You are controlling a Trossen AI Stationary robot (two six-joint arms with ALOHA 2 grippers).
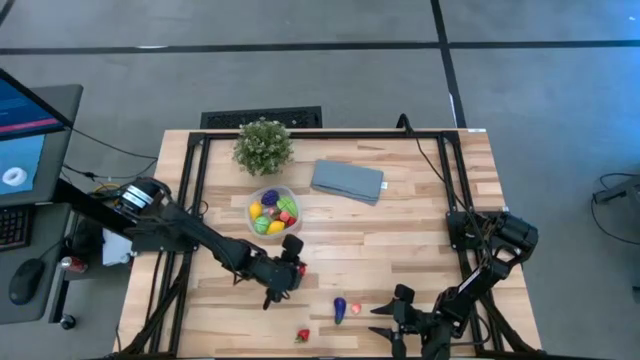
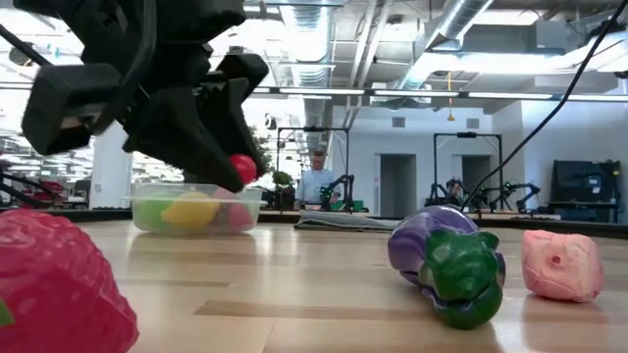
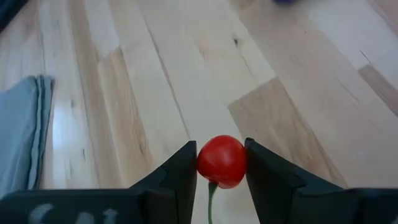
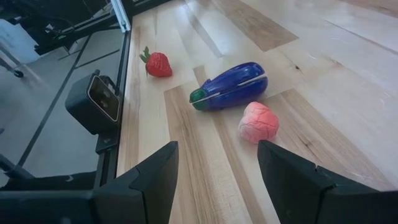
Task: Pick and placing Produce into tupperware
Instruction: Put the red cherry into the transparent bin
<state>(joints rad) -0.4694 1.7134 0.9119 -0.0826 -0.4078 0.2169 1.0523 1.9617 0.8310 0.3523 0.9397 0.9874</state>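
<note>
Produce — a red cherry — clamped in left hand; right hand parted near eggplant.

Bare bench lay open between both arms. Near the front edge, the eggplant, pink piece and strawberry obstructed passage; plant and cloth crowded the tupperware.

One camera looked straight down on the whole counter. A second sat at counter height, very near the strawberry, facing the room. Each wrist camera looked forward past its own gripper. The eggplant ahead of the right gripper appeared in the overhead, low and right wrist views.
</note>
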